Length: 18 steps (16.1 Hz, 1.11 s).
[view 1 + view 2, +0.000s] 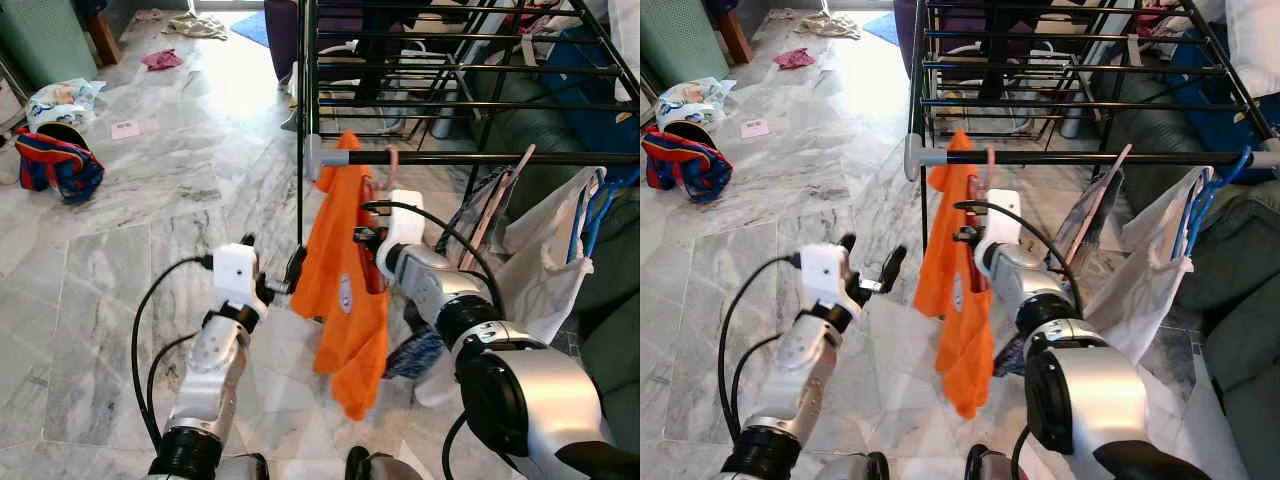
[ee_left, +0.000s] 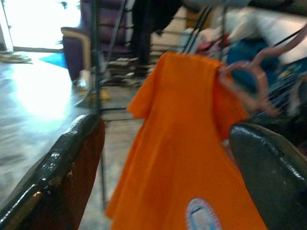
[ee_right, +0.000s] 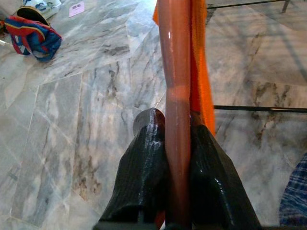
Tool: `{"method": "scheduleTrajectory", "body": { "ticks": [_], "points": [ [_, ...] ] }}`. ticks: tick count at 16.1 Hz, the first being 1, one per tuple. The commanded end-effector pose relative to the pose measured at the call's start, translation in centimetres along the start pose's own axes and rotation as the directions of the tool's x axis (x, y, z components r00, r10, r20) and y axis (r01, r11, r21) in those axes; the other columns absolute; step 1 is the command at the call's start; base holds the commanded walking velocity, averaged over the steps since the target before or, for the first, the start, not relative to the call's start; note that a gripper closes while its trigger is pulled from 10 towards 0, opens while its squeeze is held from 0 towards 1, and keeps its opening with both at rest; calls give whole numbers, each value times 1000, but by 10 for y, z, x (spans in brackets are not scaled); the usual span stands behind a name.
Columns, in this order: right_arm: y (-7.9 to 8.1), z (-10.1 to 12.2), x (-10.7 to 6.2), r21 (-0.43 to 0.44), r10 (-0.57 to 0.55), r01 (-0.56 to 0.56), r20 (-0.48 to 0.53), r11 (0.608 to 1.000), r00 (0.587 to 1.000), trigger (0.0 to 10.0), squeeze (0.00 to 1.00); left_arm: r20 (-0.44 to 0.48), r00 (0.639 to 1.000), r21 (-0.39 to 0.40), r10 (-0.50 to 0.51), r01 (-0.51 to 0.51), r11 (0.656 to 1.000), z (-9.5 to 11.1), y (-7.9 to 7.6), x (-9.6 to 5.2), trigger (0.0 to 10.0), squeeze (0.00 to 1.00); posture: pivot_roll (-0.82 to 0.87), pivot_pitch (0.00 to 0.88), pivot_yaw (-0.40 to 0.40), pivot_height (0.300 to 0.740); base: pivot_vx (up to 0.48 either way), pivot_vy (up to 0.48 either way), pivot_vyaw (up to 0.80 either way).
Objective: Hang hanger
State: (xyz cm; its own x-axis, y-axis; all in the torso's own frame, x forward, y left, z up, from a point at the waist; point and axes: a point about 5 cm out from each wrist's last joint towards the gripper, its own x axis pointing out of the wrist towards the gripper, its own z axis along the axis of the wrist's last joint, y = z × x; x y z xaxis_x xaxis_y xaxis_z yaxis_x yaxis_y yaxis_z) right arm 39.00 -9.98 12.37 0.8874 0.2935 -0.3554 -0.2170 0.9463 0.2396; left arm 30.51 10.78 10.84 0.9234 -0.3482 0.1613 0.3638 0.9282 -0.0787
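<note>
The pink hanger (image 3: pixel 177 96), carrying an orange T-shirt (image 1: pixel 345 290), sits at frame centre, its hook over the drying rack's front rail (image 1: pixel 480 158). The right gripper (image 3: pixel 176 158) is clamped on it. Left of the shirt, the left gripper (image 1: pixel 868 268) holds its fingers apart.

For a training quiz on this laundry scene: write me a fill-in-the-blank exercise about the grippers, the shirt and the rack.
1. The shirt on the pink hanger is ____ in colour.
2. The right gripper is shut on the ____.
3. The left gripper, beside the shirt, has its fingers ____.
4. The hanger's hook is up at the front rail of the black drying ____.

Missing words: orange; hanger; open; rack
</note>
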Motion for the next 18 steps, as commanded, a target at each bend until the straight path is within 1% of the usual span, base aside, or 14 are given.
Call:
{"method": "scheduleTrajectory", "body": {
  "ticks": [1, 2, 4, 7, 8, 9, 11, 13, 14, 15, 17, 18],
  "points": [
    [-5, -3, -1, 24, -10, 10, 7, 1000, 1000, 10000, 0, 0, 998, -41, -57, 57, 998, 3, -6, -3, 10000, 0, 35, 161, -15, 740, 0, 0, 0],
    [-6, -5, -1, 25, -12, 12, 3, 1000, 1000, 10000, 0, 3, 996, -55, -89, 89, 994, 6, -8, -4, 10000, 0, 37, 163, -15, 740, 0, 0, 0],
    [-7, -8, -2, 27, -16, 16, -3, 1000, 1000, 10000, 0, -7, 993, -59, -121, 120, 991, 6, -9, -6, 10000, 0, 37, 165, -14, 740, 0, 0, 0],
    [-7, -10, -2, 34, -13, 13, -6, 999, 1000, 10000, 0, -29, 990, -67, -135, 133, 989, 5, -7, -11, 10000, 0, 35, 167, -13, 740, 0, 0, 0],
    [-7, -10, -2, 37, -12, 12, -7, 999, 1000, 10000, 933, -35, 990, -74, -139, 137, 988, 5, -8, -11, 10000, 0, 35, 167, -14, 740, 0, 0, 0],
    [-7, -11, -2, 42, -10, 10, -5, 999, 1000, 10000, 1000, -37, 989, -81, -143, 140, 987, 5, -9, -11, 10000, 0, 35, 166, -15, 740, 0, 0, 0],
    [-9, -9, -2, 21, -16, 16, 15, 1000, 1000, 10000, 1000, -38, 988, -89, -148, 144, 986, 5, -12, -11, 10000, 0, 36, 165, -18, 740, 0, 0, 0],
    [-9, -4, -3, -27, -11, 12, 51, 1000, 999, 10000, 1000, -40, 988, -93, -152, 148, 985, 6, -12, -12, 10000, 0, 37, 165, -18, 740, 0, 0, 0],
    [-10, 1, -3, -64, -9, 14, 79, 998, 997, 10000, 1000, -40, 988, -95, -151, 146, 985, 6, -12, -12, 10000, 0, 38, 165, -18, 740, 0, 0, 0],
    [-10, 4, -4, -79, -10, 17, 93, 997, 996, 10000, 1000, -40, 988, -95, -150, 145, 985, 7, -11, -12, 10000, 0, 38, 165, -18, 740, 0, 0, 0],
    [-13, 11, -6, -132, -11, 34, 166, 991, 986, 10000, 1000, -40, 989, -97, -144, 139, 986, 7, -10, -12, 10000, 0, 37, 164, -18, 740, 0, 0, 0],
    [-14, 9, -9, -166, -5, 39, 200, 985, 980, 10000, 1000, -41, 989, -99, -145, 141, 985, 7, -11, -12, 10000, 0, 35, 164, -17, 740, 0, 0, 0]
  ]
}}
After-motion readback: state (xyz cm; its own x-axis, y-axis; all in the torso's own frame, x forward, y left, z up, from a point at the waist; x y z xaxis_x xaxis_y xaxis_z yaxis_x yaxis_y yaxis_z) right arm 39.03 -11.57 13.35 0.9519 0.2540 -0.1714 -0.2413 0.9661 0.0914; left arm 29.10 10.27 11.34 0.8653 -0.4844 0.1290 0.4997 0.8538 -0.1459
